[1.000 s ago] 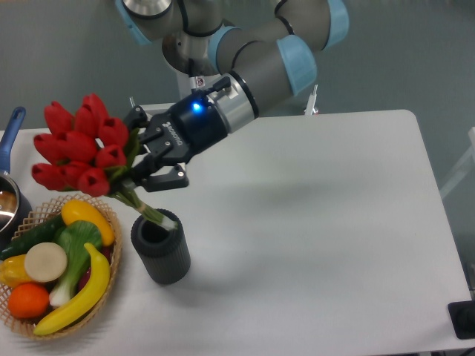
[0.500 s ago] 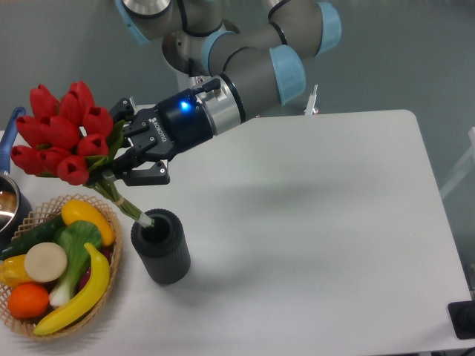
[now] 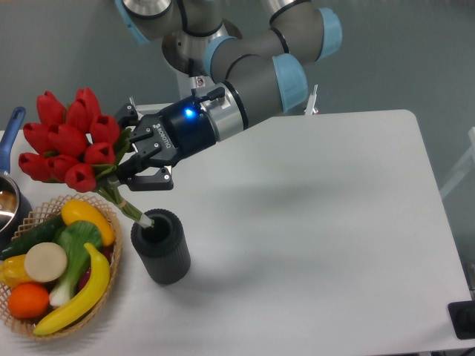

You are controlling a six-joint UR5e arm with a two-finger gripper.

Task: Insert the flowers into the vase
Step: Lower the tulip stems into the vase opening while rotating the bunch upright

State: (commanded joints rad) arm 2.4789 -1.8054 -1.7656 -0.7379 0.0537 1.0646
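The flowers (image 3: 68, 142) are a bunch of red tulip heads with green leaves, held tilted to the upper left. Their bound pale-green stems (image 3: 132, 211) slope down to the right, and the stem tip sits in the mouth of the vase. The vase (image 3: 161, 246) is a dark grey ribbed cylinder standing upright on the white table, next to the basket. My gripper (image 3: 128, 165) is shut on the flowers just below the heads, above and left of the vase.
A woven basket (image 3: 107, 215) with banana, orange, cucumber and other produce stands at the front left, just left of the vase. A pot with a blue handle (image 3: 11, 130) is at the far left edge. The table's front edge is well in front of the vase.
The gripper and flowers first swung left and up, tilting the bunch more. Then they shifted slightly back right and down. The stem tip stayed at the vase mouth.
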